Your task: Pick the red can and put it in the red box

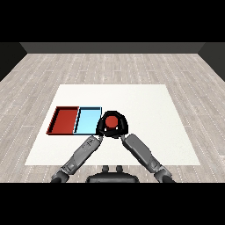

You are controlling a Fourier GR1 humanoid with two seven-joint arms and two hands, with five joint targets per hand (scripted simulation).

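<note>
Sitting mid-table, nearer front edge: red can [112,121], just right of light blue tray [87,121], outside both trays. Right hand [121,127] curled round can from right. Left hand [101,126] pressed at can's left side; curl or release: cannot tell. Red tray [64,119] touching blue tray's left side, toward white table [145,110] left edge.

Even, diffuse light; white desk [145,132] bright, no glare; back wall [112,47] dim; shadows faint, soft.
</note>
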